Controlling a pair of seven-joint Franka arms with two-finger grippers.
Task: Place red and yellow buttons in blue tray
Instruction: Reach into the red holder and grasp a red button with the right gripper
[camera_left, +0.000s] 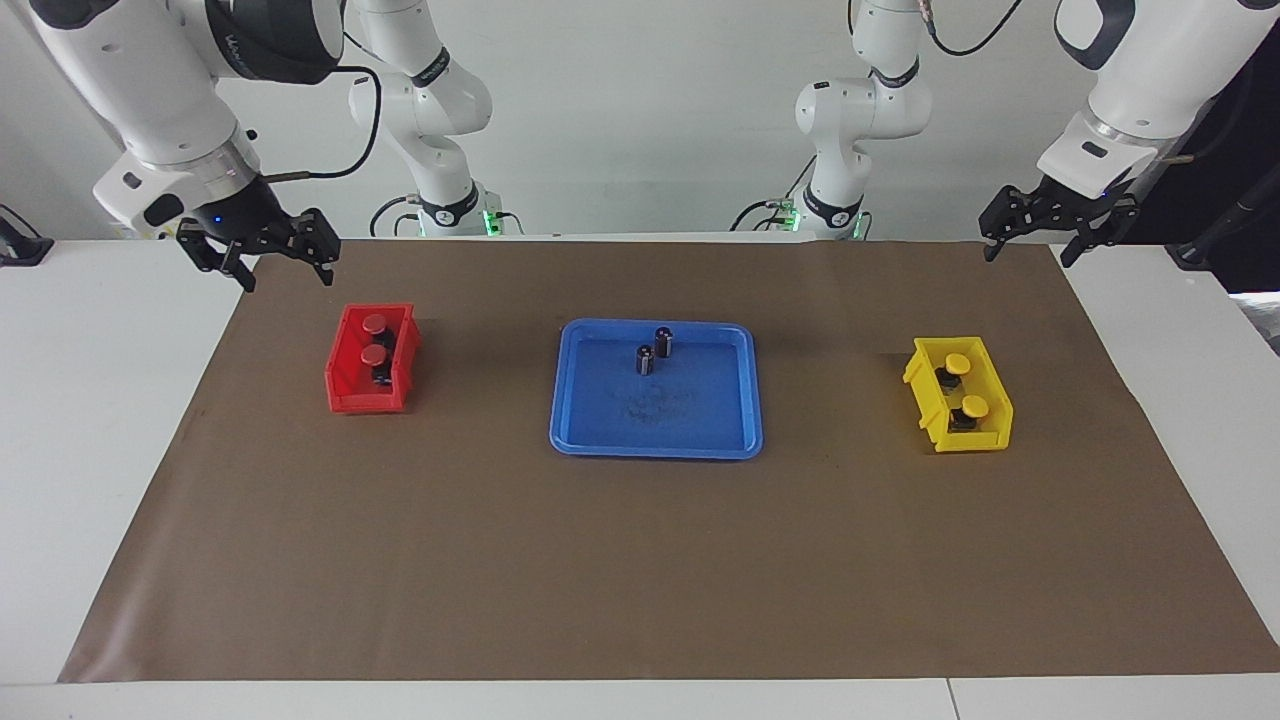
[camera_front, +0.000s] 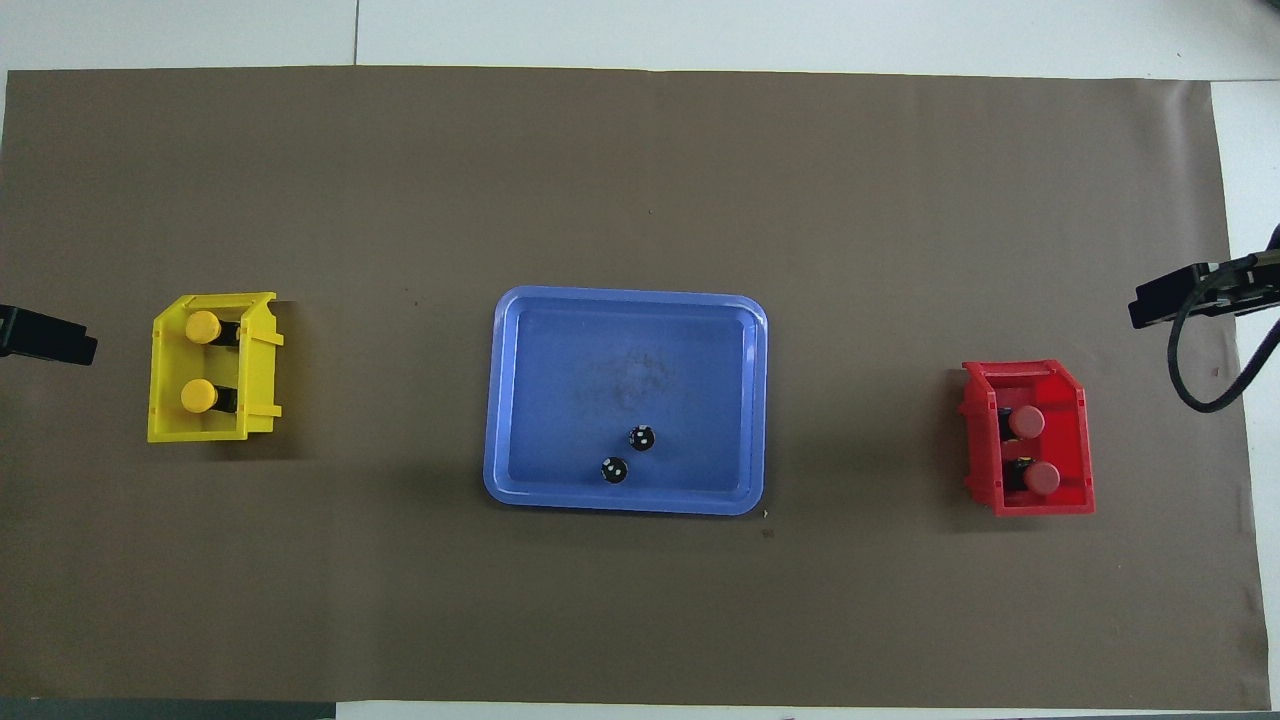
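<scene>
Two red buttons (camera_left: 374, 338) and two yellow buttons (camera_left: 965, 385) sit in bins; both grippers' jaws hang open, empty.

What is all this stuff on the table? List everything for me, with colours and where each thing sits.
Flat rectangular blue plastic tray: one, blue, middle of the brown mat.
Dark capless cylinders: two, black, upright in the tray, in its part nearer the robots.
Small red plastic bin: one, red, toward the right arm's end.
Red-capped push buttons: two, red on black bases, in the red bin.
Small yellow plastic bin: one, yellow, toward the left arm's end.
Yellow-capped push buttons: two, yellow on black bases, in the yellow bin.
Brown paper mat: one, covering the white table.
Right gripper: black, open, raised near the red bin, moving.
Left gripper: black, open, raised near the yellow bin, waiting.
</scene>
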